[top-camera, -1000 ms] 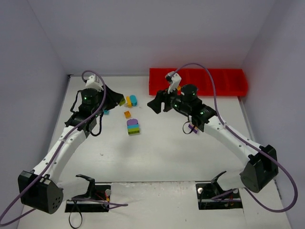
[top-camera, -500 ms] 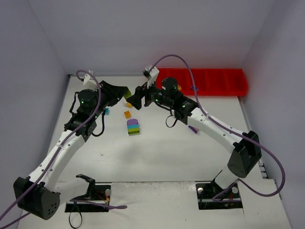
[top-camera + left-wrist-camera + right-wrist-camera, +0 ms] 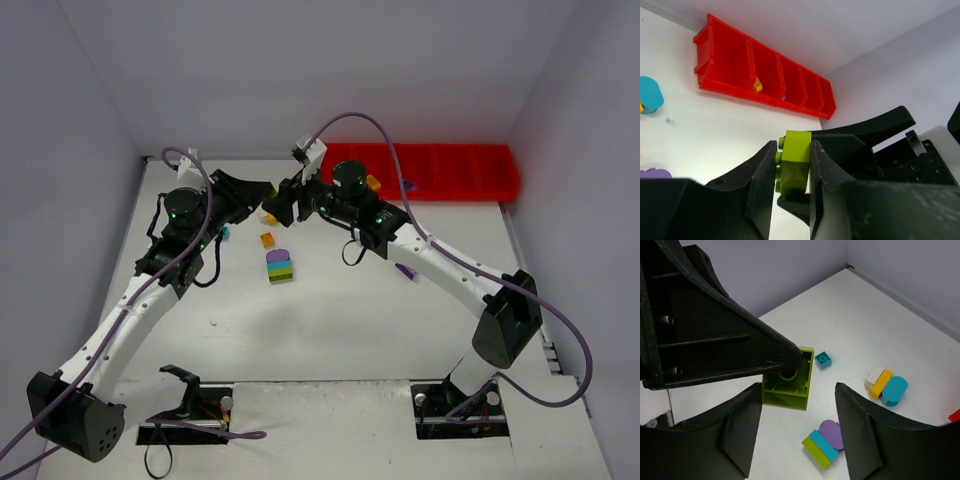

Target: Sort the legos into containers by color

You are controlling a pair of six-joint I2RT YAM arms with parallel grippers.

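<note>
Pale walls close round a white table (image 3: 330,320), along whose far edge the red tray (image 3: 450,172) is set, with a yellow brick (image 3: 372,182) lying in one of its compartments. Well short of that tray and raised off the table, an olive-green brick (image 3: 796,170) is pinched between the closed fingers of the left gripper (image 3: 792,147). The right gripper (image 3: 799,390) is brought up against it from the tray side, its fingers spread about half apart and nothing held in them. In the right wrist view the brick is seen to lie between those two fingers, nearer one than the other; clear space is seen on the wider side, while contact on the nearer side cannot be told. The brick's hollow underside is turned toward that camera, and its longer side is judged to run along the fingers, so that the shorter side would be spanned by a squeeze. A handover is judged to be the step in hand, the right arm being the nearer to the tray. Below, a purple, teal and green stack (image 3: 824,440) and a small teal brick (image 3: 823,359) are left on the table, unsorted.
</note>
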